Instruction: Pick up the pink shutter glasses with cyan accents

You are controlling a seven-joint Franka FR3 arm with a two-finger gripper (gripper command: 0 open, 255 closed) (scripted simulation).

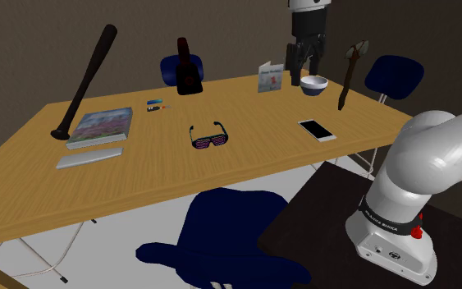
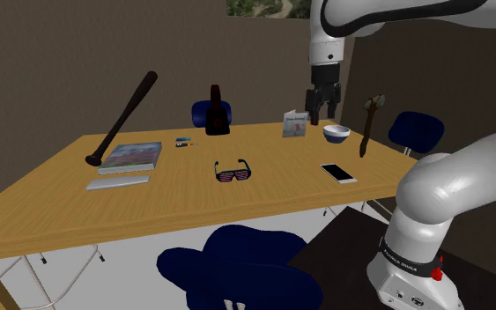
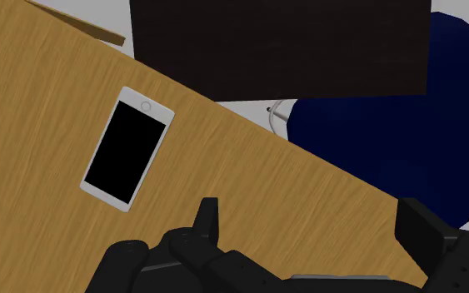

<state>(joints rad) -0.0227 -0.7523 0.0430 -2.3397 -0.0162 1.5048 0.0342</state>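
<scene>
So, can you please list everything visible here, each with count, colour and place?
table: 1, brown wood, centre
shutter glasses: 1, dark frame, pink slats, table's middle
phone: 1, white, nearest the stand
bowl: 1, white, far side
card: 1, pale, beside bowl
hammer: 1, dark, upright past bowl
bat: 1, black, upright by book
book: 1, colourful, shoulder view's left
slab: 1, grey, before book
small items: count unclear, bluish, beside book
bottle-like thing: 1, black-red, far edge
chairs: at least 3, dark blue, around table
stand: 1, dark, under the arm
arm: 1, white, on the stand
gripper: 1, black, open, above the phone
</scene>
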